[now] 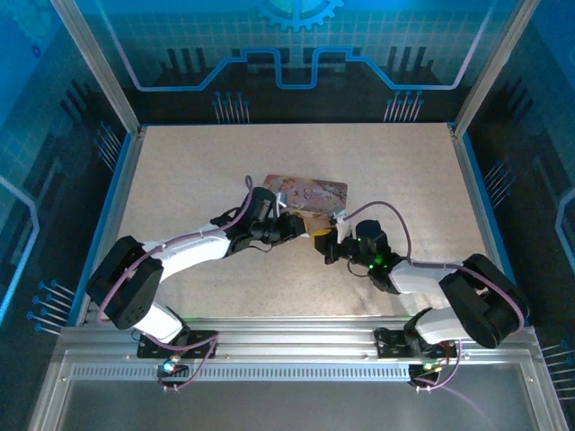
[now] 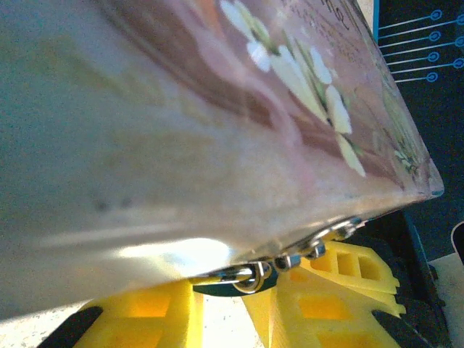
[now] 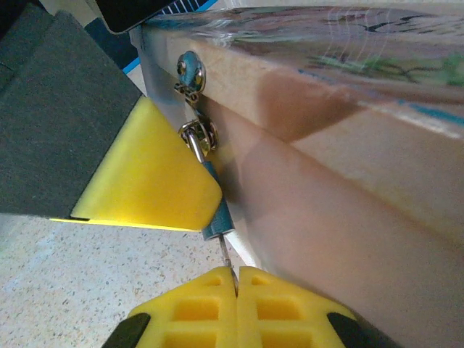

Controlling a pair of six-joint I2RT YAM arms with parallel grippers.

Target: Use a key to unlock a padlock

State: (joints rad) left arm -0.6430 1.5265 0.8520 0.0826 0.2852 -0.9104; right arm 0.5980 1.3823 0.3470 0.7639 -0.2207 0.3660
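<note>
The pink illustrated tin [image 1: 305, 192] lies mid-table, its side wall [image 3: 348, 159] close to both cameras. The tiny bluish padlock [image 3: 217, 212] hangs by its thin shackle from the tin's metal hasp [image 3: 197, 135]. My left gripper [image 2: 228, 293] is shut on the padlock [image 2: 225, 288], one yellow finger [image 3: 145, 181] pressed against its body. The thin key [image 3: 226, 255] runs from the padlock's lower end into my right gripper [image 3: 235, 281], which is shut on it. From above, the left gripper [image 1: 301, 226] and right gripper [image 1: 328, 247] meet at the tin's near edge.
The pale speckled table [image 1: 180, 171] is bordered by an aluminium frame with blue side rails [image 1: 108, 206]. Both arms reach in from the near edge and converge just in front of the tin. Open tabletop lies to the far left, far right and behind the tin.
</note>
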